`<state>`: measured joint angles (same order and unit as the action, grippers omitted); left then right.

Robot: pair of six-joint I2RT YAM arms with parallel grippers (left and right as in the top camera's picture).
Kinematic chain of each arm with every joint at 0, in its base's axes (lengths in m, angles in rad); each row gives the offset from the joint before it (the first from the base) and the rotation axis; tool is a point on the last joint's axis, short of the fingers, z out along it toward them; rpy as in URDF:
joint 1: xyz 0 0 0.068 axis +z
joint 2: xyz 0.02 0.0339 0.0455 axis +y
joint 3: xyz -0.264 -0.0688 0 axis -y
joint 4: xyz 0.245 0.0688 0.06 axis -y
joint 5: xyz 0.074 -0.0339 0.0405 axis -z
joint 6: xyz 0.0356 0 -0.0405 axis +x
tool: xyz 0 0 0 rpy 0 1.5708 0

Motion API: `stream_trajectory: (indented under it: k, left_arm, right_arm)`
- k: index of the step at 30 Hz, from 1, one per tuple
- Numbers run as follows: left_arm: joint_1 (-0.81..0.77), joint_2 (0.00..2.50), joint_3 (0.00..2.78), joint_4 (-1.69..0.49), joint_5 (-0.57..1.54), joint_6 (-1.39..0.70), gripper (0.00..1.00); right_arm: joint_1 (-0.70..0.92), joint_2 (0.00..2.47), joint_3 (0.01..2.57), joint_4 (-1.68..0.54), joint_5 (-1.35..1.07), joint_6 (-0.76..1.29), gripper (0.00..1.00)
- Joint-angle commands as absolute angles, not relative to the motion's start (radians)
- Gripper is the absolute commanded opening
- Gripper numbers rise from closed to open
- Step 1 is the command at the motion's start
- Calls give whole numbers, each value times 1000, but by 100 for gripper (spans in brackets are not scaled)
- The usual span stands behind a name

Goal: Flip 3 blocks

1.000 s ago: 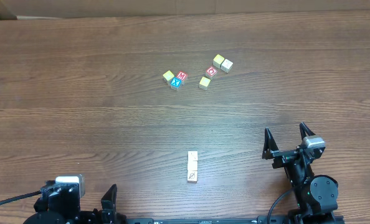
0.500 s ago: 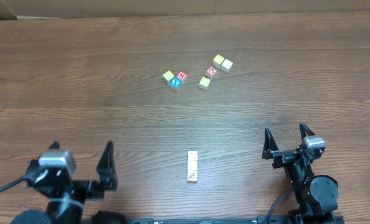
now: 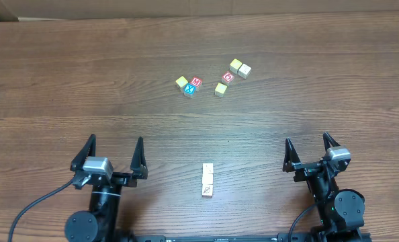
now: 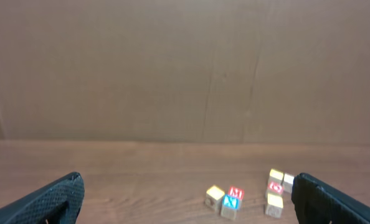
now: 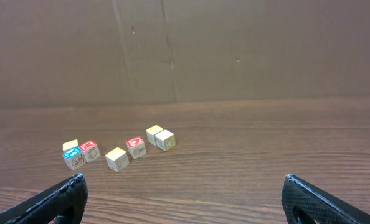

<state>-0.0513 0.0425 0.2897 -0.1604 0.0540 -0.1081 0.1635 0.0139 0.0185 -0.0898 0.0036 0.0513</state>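
While the left gripper (image 3: 116, 141) is moving high up by the near edge of the table (image 3: 52, 81), its fingers (image 3: 86, 149) stand spread wide with nothing between them. Its wrist view looks out between those two dark tips, across the wood to a cardboard wall (image 4: 172, 62).

To its right, about midway between the two grippers, lie the blocks (image 3: 207, 179). They are three pale cubes in a short line running away from the near edge, each touching the next. The nearest bears a faint dark drawing on top. Neither gripper touches them.

Well beyond them, toward the far side, is a loose scatter of other cubes. At its left a yellow cube (image 3: 181, 82), the M cube (image 3: 195, 82) and the X cube (image 3: 189, 90) huddle together. Right of those come a second yellow cube (image 3: 220, 89) and the O cube (image 3: 228, 76), then a yellow-and-cream pair (image 3: 236, 66) side by side.

Farthest right, the right gripper (image 3: 306, 141) sits lower than the left one, its jaws likewise wide and empty. Its wrist view faces the scatter.
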Motion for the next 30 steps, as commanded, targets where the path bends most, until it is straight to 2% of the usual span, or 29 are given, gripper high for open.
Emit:
stream_trajectory:
  k: [1, 9, 14, 20, 30]
  left_arm:
    - [-44, 3, 179, -61, 77, -109, 100]
    - [-44, 3, 3, 177, 70, -109, 100]
    - [-39, 3, 4, 133, 22, -108, 100]
    - [-39, 3, 4, -82, 19, -130, 100]
    - [-38, 4, 5, -78, 19, -128, 100]
  right_arm:
    - [160, 3, 8, -84, -1, 44, 100]
    - [160, 3, 8, -84, -1, 44, 100]
    - [159, 3, 8, -84, -1, 44, 100]
    - [160, 3, 8, -84, -1, 44, 100]
    - [160, 3, 8, -84, -1, 44, 100]
